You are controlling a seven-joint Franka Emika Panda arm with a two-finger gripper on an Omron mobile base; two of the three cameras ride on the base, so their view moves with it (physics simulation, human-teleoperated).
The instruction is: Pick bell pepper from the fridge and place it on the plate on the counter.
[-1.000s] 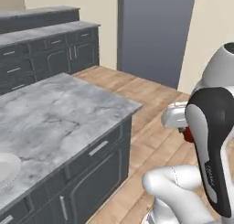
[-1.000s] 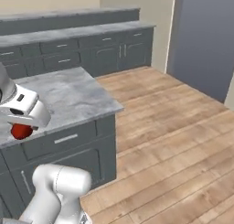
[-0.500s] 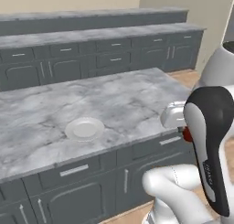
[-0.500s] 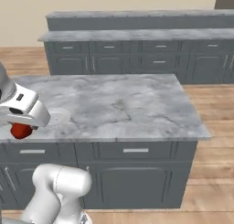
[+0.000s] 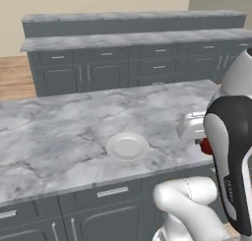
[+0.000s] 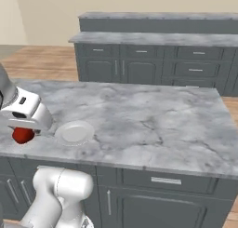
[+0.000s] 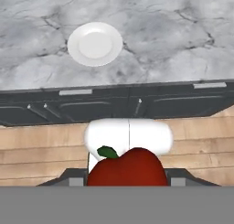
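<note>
Left base view, contents by size. Counter (image 5: 59, 132): grey marbled slab over dark cabinets, filling the middle of the scene. Plate (image 5: 127, 146): white, bare, resting near the counter's front edge, well in from both ends. Gripper (image 6: 25, 129): closed on the bell pepper (image 6: 22, 135), hanging off the counter's front edge, near the plate but not yet over it. In the hand view the pepper (image 7: 126, 169) sits low between the jaws with wood floor beneath and the plate (image 7: 95, 43) ahead. Step in hand, by judgement: carry to the plate. Next move calls for reaching forward over the rim, lowering, then opening the jaws.
</note>
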